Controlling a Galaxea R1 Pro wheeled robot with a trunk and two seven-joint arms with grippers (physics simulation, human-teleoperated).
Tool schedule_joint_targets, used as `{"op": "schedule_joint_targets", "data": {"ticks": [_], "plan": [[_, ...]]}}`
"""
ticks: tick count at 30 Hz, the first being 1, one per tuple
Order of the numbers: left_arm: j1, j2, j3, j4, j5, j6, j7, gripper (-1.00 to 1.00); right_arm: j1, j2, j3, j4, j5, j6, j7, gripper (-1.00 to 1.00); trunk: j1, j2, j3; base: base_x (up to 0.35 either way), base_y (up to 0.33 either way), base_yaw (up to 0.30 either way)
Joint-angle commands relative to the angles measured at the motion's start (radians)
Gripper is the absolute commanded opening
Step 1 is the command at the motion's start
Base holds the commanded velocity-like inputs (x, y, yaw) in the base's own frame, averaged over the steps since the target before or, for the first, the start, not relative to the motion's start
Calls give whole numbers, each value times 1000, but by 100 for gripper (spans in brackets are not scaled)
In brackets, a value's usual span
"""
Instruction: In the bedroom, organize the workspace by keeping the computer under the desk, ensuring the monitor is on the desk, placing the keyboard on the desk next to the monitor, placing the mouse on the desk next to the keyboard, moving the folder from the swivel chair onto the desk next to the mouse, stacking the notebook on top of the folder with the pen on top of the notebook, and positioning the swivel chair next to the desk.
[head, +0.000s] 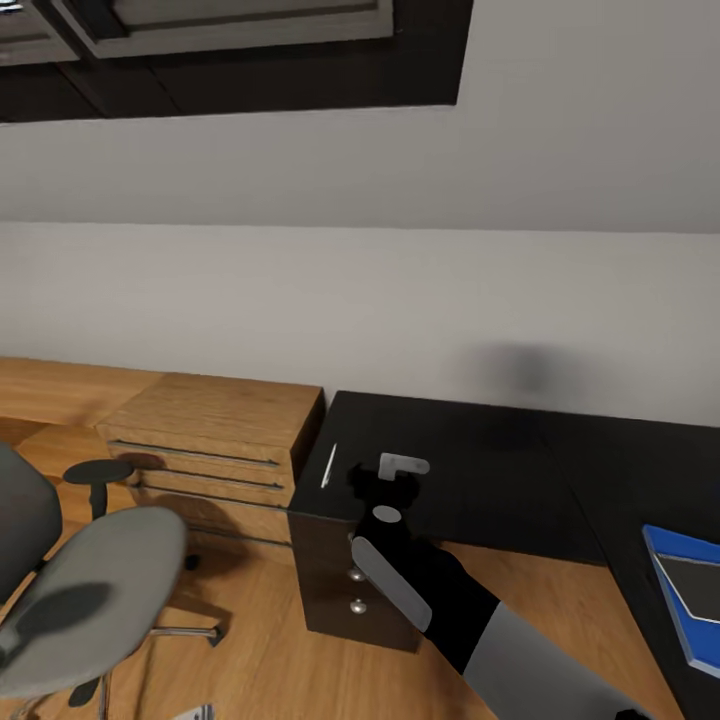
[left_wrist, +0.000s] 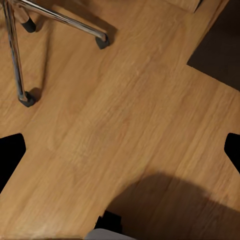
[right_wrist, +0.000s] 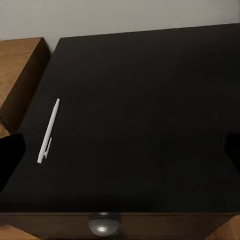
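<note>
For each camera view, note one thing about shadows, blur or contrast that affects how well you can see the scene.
Head view: a soft blurred shadow smudges the wall above the desk. Left wrist view: a broad dark shadow spreads over the wood floor, and the swivel chair legs glint. Right wrist view: the white pen stands out sharply against the black desk top, which shows almost no texture.

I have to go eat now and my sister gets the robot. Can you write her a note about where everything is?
Right gripper: over the desk's left end, jaws apart, holding nothing.
Left gripper: hangs open over bare wooden floor, beside the chair's chrome legs.
Pen: lying on the desk near its left edge, beside the right gripper, not picked up yet.
Folder: on the desk's right wing, with the notebook stacked on it. Done.
Swivel chair: left of the desk, a little way off.
Left: pen onto the notebook, chair beside the desk.
</note>
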Motion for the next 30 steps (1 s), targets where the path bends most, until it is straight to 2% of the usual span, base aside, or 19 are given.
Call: {"op": "schedule_joint_targets", "data": {"ticks": [1, 9, 13, 14, 16, 24, 30], "plan": [[0, 0, 1, -3, 9, 5, 3, 100, -1, 0, 2, -1, -2, 8, -6, 100, 0, -1, -2, 0, 0, 257], [1, 0, 1, -3, 9, 5, 3, 100, -2, -1, 6, -3, 0, 7, -5, 100, 0, -1, -8, 0, 0, 232], [1, 0, 1, -3, 9, 5, 3, 100, -1, -4, 70, -5, 3, 6, -7, 100, 0, -1, -9, 0, 0, 38], [1, 0, 1, -3, 9, 5, 3, 100, -1, -6, 111, -5, 6, 6, -7, 100, 0, -1, -9, 0, 0, 11], [1, 0, 1, -3, 9, 5, 3, 100, -1, -7, 142, -5, 8, 6, -8, 100, 0, -1, -9, 0, 0, 6], [1, 0, 1, -3, 9, 5, 3, 100, -1, -7, 164, -10, 8, 6, -6, 100, 0, -1, -9, 0, 0, 1], [1, -1, 1, -3, 9, -9, 3, 100, -2, -7, 165, -17, 8, 6, -6, 100, 0, -1, -9, 0, 0, 0]]}}
